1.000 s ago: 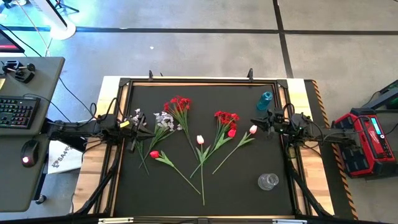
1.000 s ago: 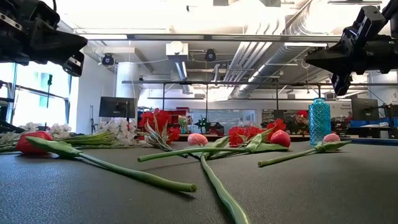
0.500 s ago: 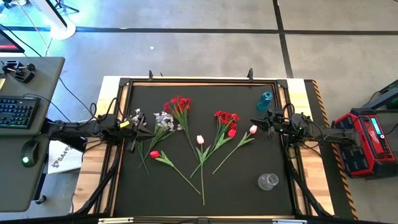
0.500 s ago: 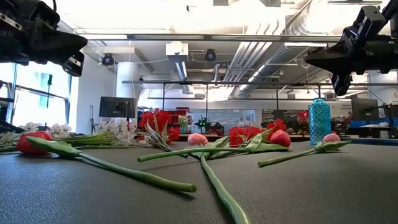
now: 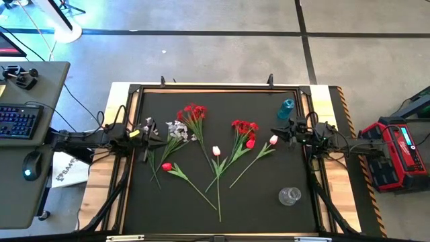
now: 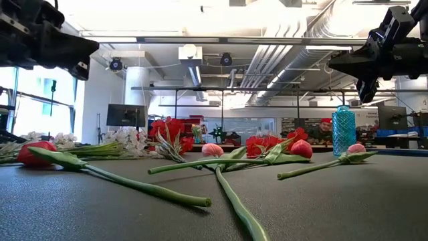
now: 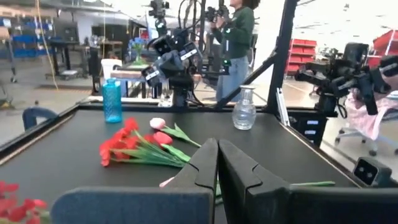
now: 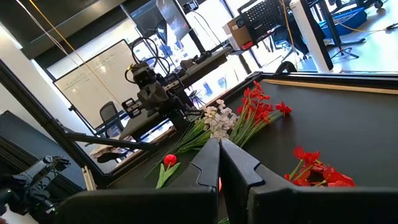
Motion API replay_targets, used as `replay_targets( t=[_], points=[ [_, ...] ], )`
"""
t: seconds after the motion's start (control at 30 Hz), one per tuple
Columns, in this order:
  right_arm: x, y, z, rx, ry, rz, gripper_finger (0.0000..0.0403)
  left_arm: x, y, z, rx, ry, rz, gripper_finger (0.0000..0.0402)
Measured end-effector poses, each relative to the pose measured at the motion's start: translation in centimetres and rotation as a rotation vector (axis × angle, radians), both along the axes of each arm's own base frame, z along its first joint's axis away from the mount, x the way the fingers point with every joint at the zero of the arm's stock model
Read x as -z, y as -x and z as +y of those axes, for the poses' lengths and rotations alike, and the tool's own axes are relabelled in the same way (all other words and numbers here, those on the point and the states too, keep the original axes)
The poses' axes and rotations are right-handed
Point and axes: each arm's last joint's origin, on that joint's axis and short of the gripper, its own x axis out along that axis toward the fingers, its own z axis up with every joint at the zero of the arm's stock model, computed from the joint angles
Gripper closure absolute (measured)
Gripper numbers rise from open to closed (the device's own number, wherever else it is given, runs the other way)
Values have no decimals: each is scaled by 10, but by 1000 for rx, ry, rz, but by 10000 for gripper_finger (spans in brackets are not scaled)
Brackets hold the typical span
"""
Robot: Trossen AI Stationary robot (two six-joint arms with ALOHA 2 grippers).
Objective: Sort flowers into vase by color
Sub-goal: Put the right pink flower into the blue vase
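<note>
no text, label, brand or number can be read here. the white bag on the floor left of the table carries dark print too small to make out, and the whiteboard in the room beyond the table bears faint marks that cannot be read.

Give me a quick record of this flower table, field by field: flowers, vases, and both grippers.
flowers: all lying on the mat, none in a vase
white sprays: left side, by the left gripper
red clusters: mid mat
blue vase: far right corner, empty
clear vase: near right, empty
left gripper: shut, holding nothing
right gripper: shut, near a pink tulip
</note>
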Motion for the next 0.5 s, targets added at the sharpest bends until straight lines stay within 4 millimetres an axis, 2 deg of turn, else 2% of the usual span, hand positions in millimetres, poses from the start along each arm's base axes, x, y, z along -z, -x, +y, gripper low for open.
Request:
replay_targets(
  t=[0.1,0.3,0.5],
  points=[
    [-1,0,0,-1,-11,-16,402,0,0,1,-22,37,-1,402],
    [-4,0,0,-7,-267,-102,402,-3,0,3,-94,74,-27,401],
    [-4,2,-4,130,-397,-167,402,-11,1,4,-113,148,-109,401]
  ],
)
